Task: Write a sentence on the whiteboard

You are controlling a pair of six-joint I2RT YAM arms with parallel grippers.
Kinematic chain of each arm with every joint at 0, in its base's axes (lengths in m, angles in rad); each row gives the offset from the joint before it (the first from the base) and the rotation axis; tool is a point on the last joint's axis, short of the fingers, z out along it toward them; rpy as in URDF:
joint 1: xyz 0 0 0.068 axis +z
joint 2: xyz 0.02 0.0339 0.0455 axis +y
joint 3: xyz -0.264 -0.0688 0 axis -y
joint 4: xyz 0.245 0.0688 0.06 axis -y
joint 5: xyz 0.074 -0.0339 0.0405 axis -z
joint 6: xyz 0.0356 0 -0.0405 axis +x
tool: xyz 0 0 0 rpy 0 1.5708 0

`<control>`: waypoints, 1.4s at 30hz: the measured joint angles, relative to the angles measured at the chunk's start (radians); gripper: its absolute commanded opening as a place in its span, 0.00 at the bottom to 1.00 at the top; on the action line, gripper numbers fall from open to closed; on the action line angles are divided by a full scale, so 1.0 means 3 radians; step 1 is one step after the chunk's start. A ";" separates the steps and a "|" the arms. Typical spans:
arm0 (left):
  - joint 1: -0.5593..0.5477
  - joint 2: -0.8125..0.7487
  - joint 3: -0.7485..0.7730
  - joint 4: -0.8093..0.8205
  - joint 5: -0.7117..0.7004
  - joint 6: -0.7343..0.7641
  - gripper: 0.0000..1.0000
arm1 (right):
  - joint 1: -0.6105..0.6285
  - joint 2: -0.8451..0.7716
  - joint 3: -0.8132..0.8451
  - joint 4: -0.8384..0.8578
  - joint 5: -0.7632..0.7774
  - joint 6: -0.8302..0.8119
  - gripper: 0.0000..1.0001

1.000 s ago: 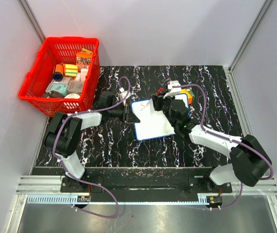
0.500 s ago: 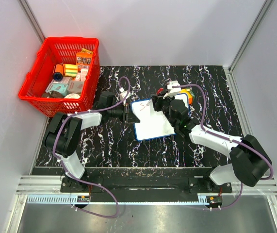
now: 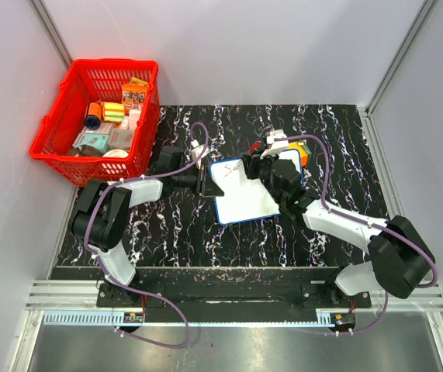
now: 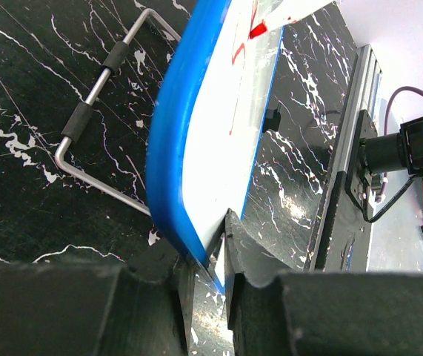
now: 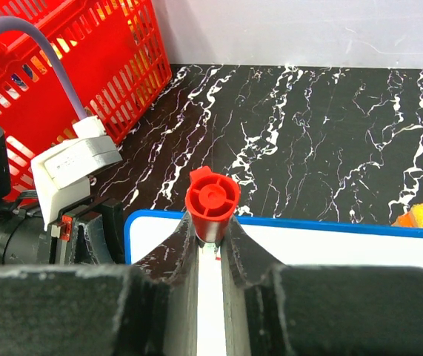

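Red marker [image 5: 212, 197] slanted, tip on whiteboard [image 3: 244, 203], gripped by right gripper [image 5: 210, 236]; board edge by left gripper [image 4: 212, 256].

Both arms are shown reaching inward. The left arm is stretched low to its right, the left gripper [image 3: 204, 180] clamped on the whiteboard [image 3: 246, 200] edge. The right arm is bent at the elbow, the right gripper [image 3: 256, 167] closed around a marker [image 5: 212, 199].
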 measured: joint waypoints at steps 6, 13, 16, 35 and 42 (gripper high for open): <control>0.0000 0.0000 0.0000 -0.0001 0.0000 0.0001 0.00 | 0.0000 -0.0042 -0.0050 -0.0045 -0.0028 0.0000 0.00; 0.0000 0.0000 0.0000 -0.0004 0.0000 0.0001 0.00 | 0.0000 -0.0090 -0.0103 -0.0111 -0.0085 0.0001 0.00; -0.0001 0.0000 0.0000 -0.0004 0.0000 0.0001 0.00 | 0.0000 -0.0106 -0.0107 -0.0136 -0.0078 0.0001 0.00; -0.0017 0.0000 0.0023 -0.0037 -0.0004 0.0027 0.00 | 0.0000 -0.0308 -0.0106 -0.0193 0.0106 -0.0037 0.00; -0.0024 0.0000 0.0031 -0.0041 -0.0008 0.0028 0.00 | -0.0009 -0.0314 -0.0037 -0.0203 0.0140 -0.0060 0.00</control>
